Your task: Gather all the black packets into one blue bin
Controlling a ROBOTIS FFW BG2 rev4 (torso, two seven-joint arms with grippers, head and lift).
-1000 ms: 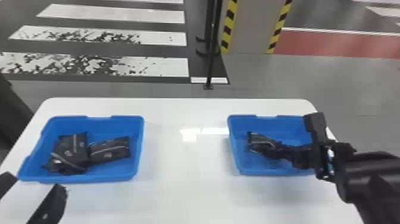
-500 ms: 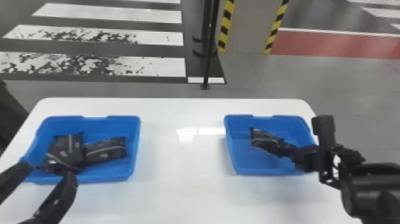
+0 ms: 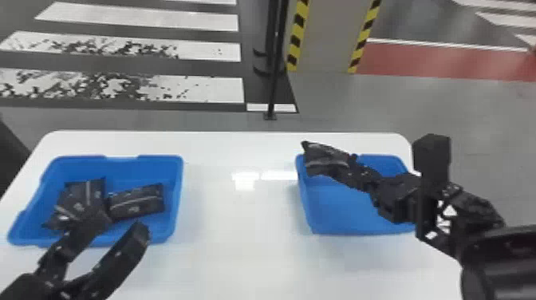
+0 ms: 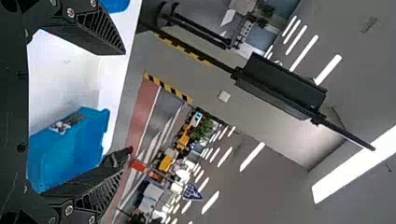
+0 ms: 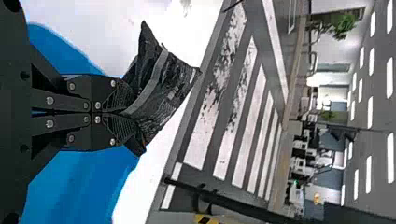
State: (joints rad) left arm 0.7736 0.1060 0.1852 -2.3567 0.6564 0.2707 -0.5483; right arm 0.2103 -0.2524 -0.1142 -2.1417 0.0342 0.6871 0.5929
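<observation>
The right gripper (image 5: pixel 122 112) has its fingers pressed together on the end of a black packet (image 5: pixel 163 84), which juts out ahead of the fingertips. Just beneath the gripper and that packet is the right-hand blue bin (image 3: pixel 347 209), with the packet near its far left corner, raised above the rim. Farther to the gripper's left, across the white table (image 3: pixel 239 243), sits the left-hand blue bin (image 3: pixel 119 167), where at least two black packets (image 3: pixel 136 200) lie close together. The left gripper (image 3: pixel 121 226), its fingers spread, is over that bin's near side. The gathering looks nearly done: the left-hand bin seems to be the collecting one, and what appears to be left is carrying the pinched packet across and releasing it beside the others.
</observation>
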